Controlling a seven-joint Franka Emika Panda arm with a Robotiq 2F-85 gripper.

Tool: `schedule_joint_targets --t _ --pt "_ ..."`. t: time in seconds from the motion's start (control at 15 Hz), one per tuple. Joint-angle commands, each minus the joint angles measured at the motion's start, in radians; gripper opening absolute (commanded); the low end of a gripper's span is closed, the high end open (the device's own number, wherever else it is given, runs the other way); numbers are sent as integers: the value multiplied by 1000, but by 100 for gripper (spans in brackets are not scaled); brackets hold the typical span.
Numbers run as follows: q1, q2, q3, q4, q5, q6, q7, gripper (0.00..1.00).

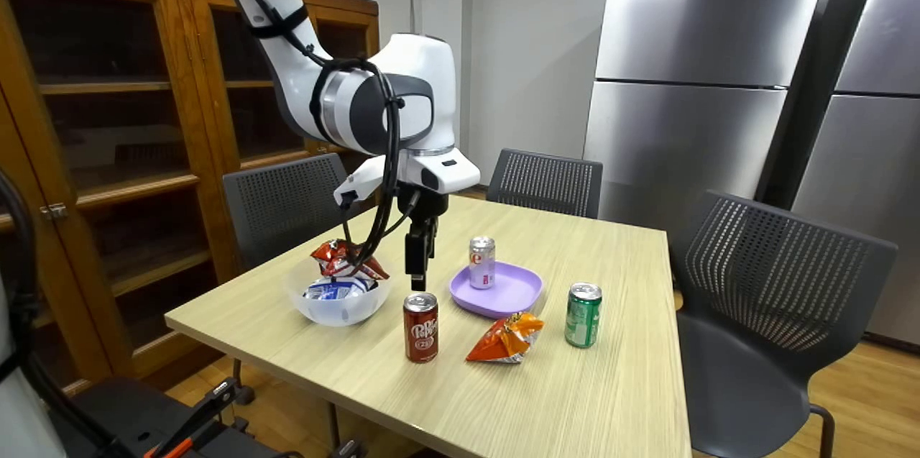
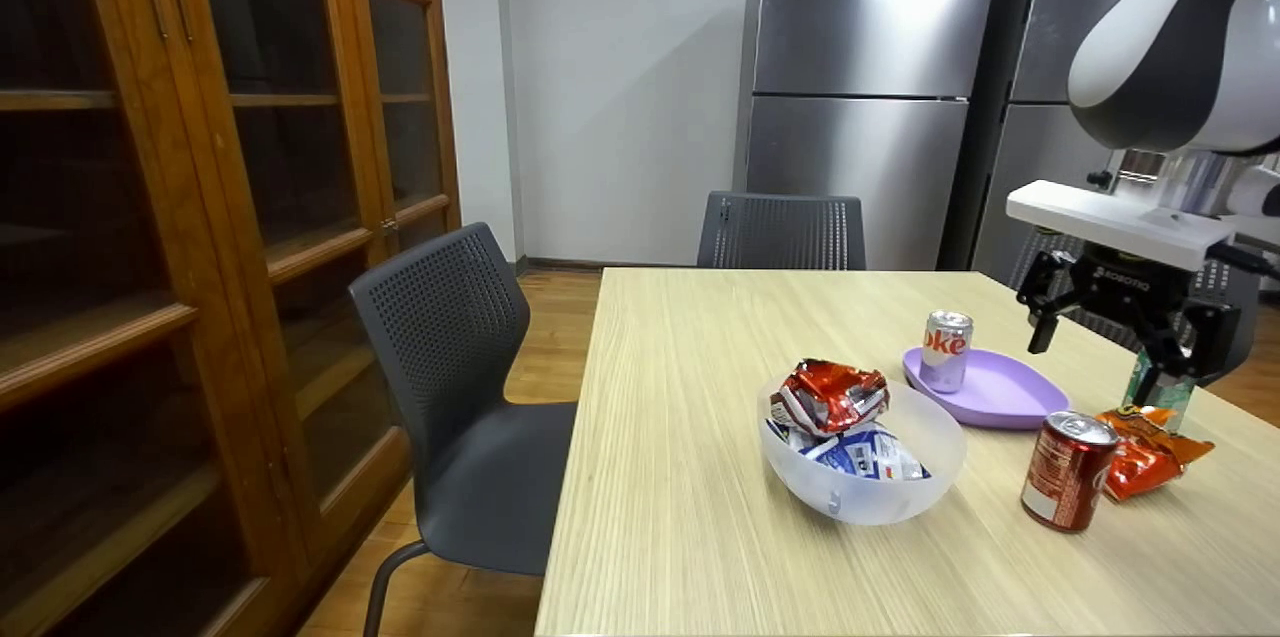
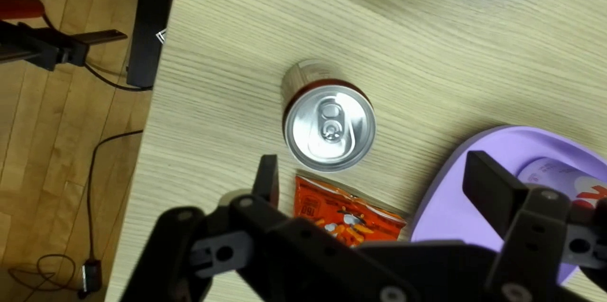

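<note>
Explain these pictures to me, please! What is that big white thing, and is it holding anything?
It's a robot arm with a black claw at its end. Two pictures come from cameras standing away from the robot, looking across the table. The picture looking down comes from a camera on the robot's wrist, so the claw's fingers look huge.

On the table stand a dark red can and a green can, with an orange snack bag lying roughly between them. A silvery can stands on a purple plate, and a cloudy bowl holds snack bags.

The claw is open and holds nothing. It hangs in the air near the dark red can.
</note>
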Motion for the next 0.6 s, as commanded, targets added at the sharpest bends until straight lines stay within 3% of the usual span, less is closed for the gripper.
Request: schedule_joint_targets --t 0.0,0.53 --pt "-16 -69 -2 -65 1 -26 -27 100" --pt "-10 -33 -11 -92 -30 35 41 100"
